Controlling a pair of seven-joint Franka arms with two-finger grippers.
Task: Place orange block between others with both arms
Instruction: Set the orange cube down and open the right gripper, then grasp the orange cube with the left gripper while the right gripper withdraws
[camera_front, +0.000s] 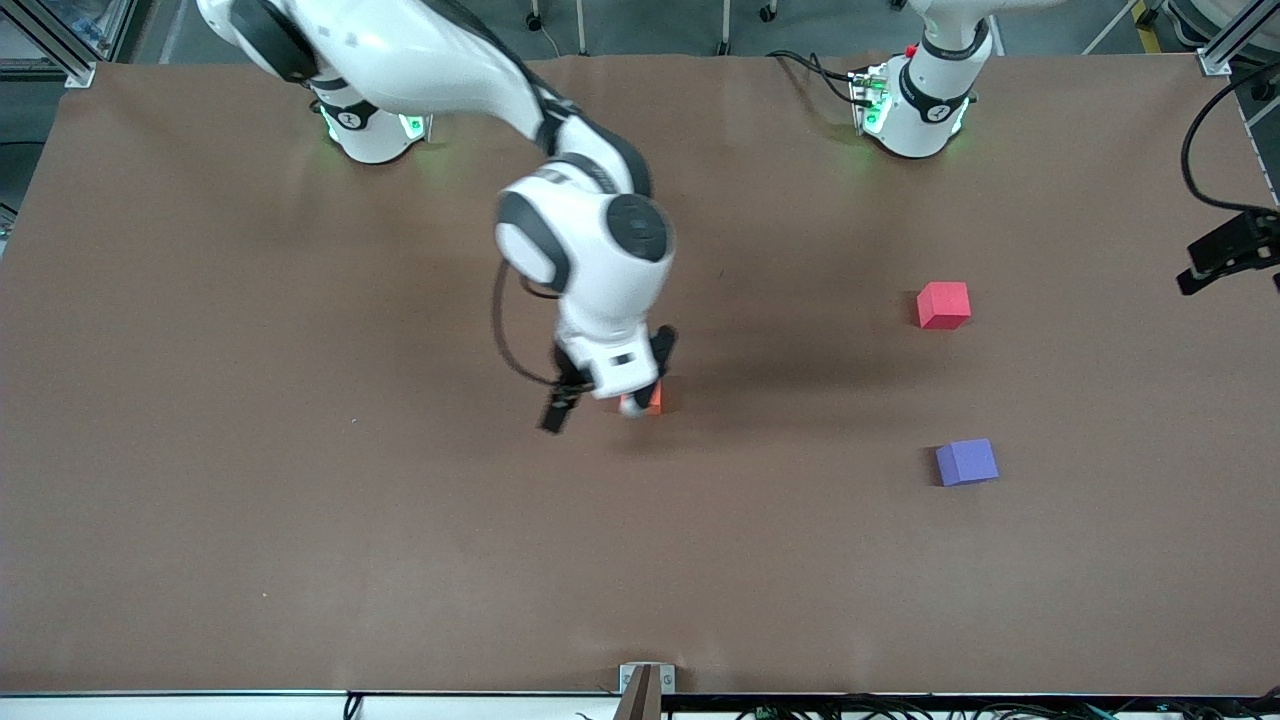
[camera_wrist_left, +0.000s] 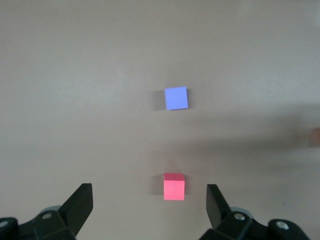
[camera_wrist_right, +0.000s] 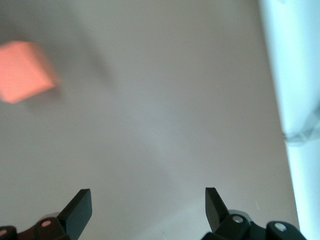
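The orange block (camera_front: 652, 400) lies on the brown table (camera_front: 300, 500) near its middle, partly hidden under the right arm's hand. My right gripper (camera_front: 605, 395) hangs well above the table beside the block, open. In the right wrist view the orange block (camera_wrist_right: 25, 70) sits off to one side and nothing is between the fingers of the right gripper (camera_wrist_right: 147, 197). Toward the left arm's end lie the red-pink cube (camera_front: 943, 305) and, nearer the front camera, the purple cube (camera_front: 966, 462). My left gripper (camera_wrist_left: 149, 192) is open high over the red-pink cube (camera_wrist_left: 174, 186) and the purple cube (camera_wrist_left: 176, 97).
The two arm bases (camera_front: 370, 125) (camera_front: 915, 105) stand along the table's farthest edge. The left gripper's black finger juts in at the left arm's end. A metal bracket (camera_front: 645, 685) sits at the nearest edge.
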